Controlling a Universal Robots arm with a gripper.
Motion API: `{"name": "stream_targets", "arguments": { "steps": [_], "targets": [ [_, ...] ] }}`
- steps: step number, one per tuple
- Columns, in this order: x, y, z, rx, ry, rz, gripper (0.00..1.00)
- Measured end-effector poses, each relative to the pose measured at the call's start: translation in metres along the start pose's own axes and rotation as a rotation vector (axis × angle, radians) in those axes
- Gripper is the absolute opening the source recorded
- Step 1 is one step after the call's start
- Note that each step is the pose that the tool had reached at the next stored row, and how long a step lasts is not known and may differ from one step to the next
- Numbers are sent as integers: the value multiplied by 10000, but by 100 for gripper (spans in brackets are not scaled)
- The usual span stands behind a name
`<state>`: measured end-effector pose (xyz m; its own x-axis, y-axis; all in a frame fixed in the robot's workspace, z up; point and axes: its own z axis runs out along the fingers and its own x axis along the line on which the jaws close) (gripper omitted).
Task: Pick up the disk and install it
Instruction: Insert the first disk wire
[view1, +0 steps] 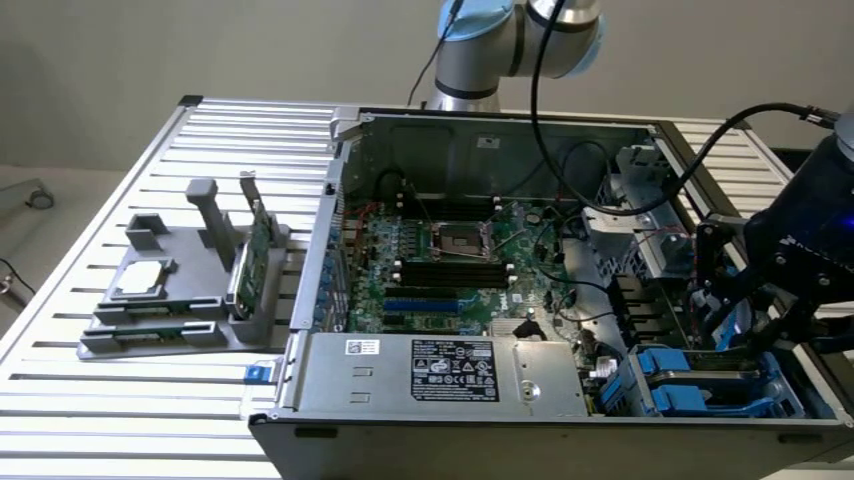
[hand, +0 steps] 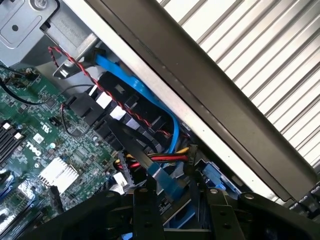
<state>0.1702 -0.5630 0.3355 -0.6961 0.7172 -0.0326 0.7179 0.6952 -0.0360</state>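
Pincer (view1: 731, 322) stands wide above the disk (view1: 697, 385), which lies in the chassis (view1: 507, 445) corner bay. Risk: fingers may snag the adjacent blue cable (hand: 137, 86) and dislodge its connector.

The table (view1: 80, 400) is ribbed aluminium with a dull brushed sheen. The computer case (view1: 467, 445) is bare grey sheet metal, and its power supply (view1: 534, 375) carries a printed paper label. The motherboard (view1: 400, 250) is glossy green laminate. At four o'clock inside the case, blue rails (view1: 681, 385) look like smooth plastic. The gripper (hand: 180, 210) is matt black
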Motion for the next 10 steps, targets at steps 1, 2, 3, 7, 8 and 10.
{"name": "stream_targets", "arguments": {
  "steps": [1, 2, 3, 7, 8, 10],
  "targets": [
    [6, 10, 0, 1, 2, 0, 40],
    [13, 20, -2, 1, 3, 1, 40],
    [19, 31, -6, 2, 4, 1, 40],
    [37, 87, -33, 12, 10, 1, 40],
    [31, 103, -43, 27, 24, -1, 40],
    [17, 128, -55, 70, 70, -3, 40]
  ]
}}
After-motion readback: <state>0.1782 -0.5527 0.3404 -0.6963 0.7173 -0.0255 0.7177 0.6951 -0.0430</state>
